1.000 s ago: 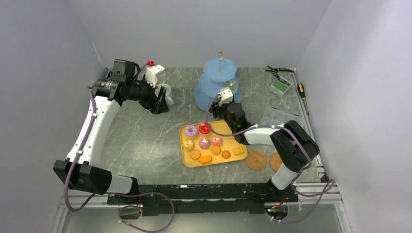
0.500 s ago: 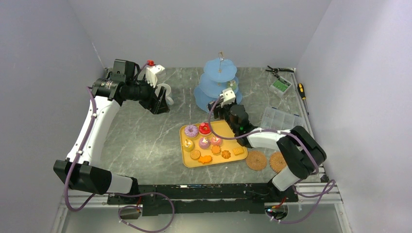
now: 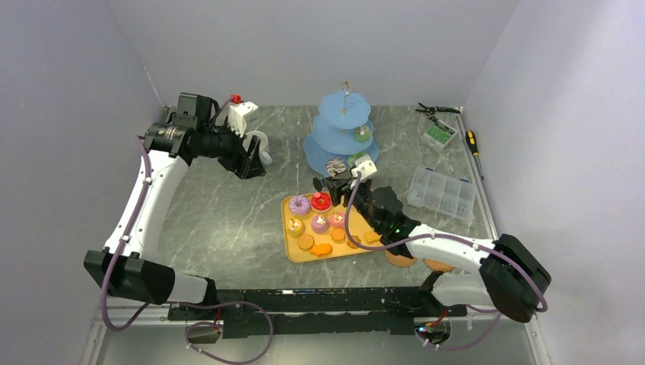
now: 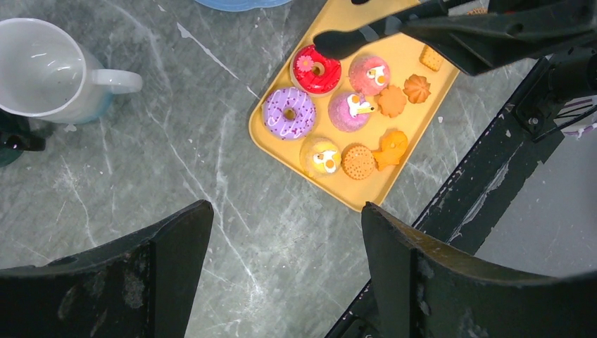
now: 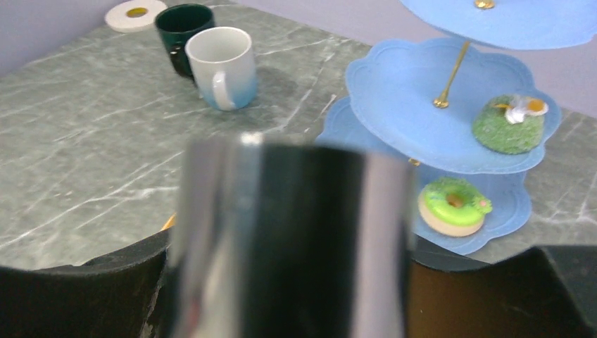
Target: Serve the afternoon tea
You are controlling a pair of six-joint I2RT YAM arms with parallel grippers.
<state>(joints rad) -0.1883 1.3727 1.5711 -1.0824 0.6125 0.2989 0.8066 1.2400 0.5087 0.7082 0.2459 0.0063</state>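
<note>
The light-blue three-tier stand (image 3: 344,114) carries a green cupcake (image 5: 508,125) on its middle tier and a green doughnut (image 5: 454,204) on the bottom tier. Doughnuts, cupcakes and orange biscuits lie on the yellow tray (image 3: 363,251), among them a red doughnut (image 4: 316,68) and a purple doughnut (image 4: 288,113). My right gripper (image 3: 356,188) holds the black tongs (image 4: 394,27), whose tips hang over the red doughnut. The white mug (image 4: 42,67) and dark green mug (image 5: 181,27) stand at the back left. My left gripper (image 4: 281,267) hovers open beside the white mug, holding nothing.
Two woven coasters (image 3: 401,251) lie right of the tray, partly under the right arm. A clear parts box (image 3: 441,190), a green box (image 3: 439,134), pliers (image 3: 437,110) and a screwdriver (image 3: 474,141) sit at the back right. A white tape roll (image 5: 135,13) lies behind the mugs.
My right arm has drawn back from the stand's bottom tier to above the tray, tongs still in its grip. A doughnut now shows on the bottom tier. The left arm has not moved.
</note>
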